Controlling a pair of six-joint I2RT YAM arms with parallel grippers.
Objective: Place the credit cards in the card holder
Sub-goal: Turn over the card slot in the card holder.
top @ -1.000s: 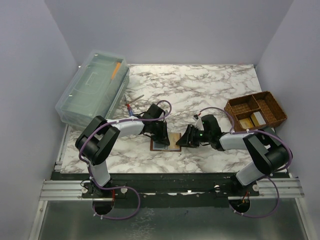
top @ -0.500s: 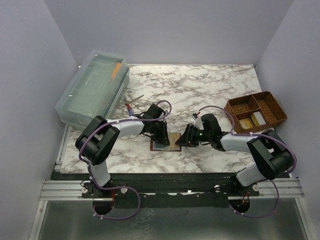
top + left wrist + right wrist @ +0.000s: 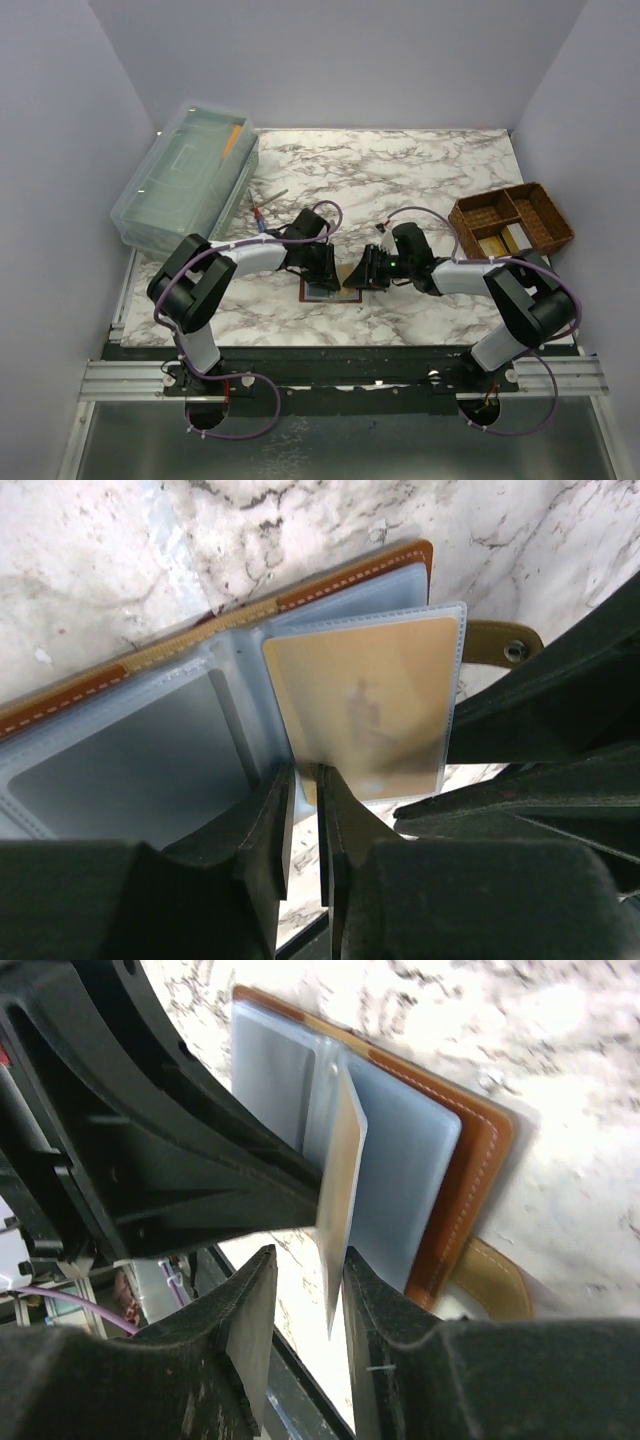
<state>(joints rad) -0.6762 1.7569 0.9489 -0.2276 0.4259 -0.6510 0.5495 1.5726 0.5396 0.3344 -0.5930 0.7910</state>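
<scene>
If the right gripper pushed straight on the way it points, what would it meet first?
Probably the upright card sleeve already inside the right gripper, then the left gripper just beyond; depth unclear.

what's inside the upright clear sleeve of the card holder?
A gold card fills the sleeve. The card holder pocket beside it looks empty; whatever lies under the sleeve is hidden.

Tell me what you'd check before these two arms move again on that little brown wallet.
1. Tan-brown leather card holder lies open on the white marble table: ok.
2. Gold card sits inside its clear plastic sleeve: ok.
3. Right gripper straddles that upright sleeve, jaws apart: ok.
4. Left gripper has hold of the sleeve's edge: cannot tell.
5. Flat pieces in the brown woven basket are more cards: cannot tell.
</scene>
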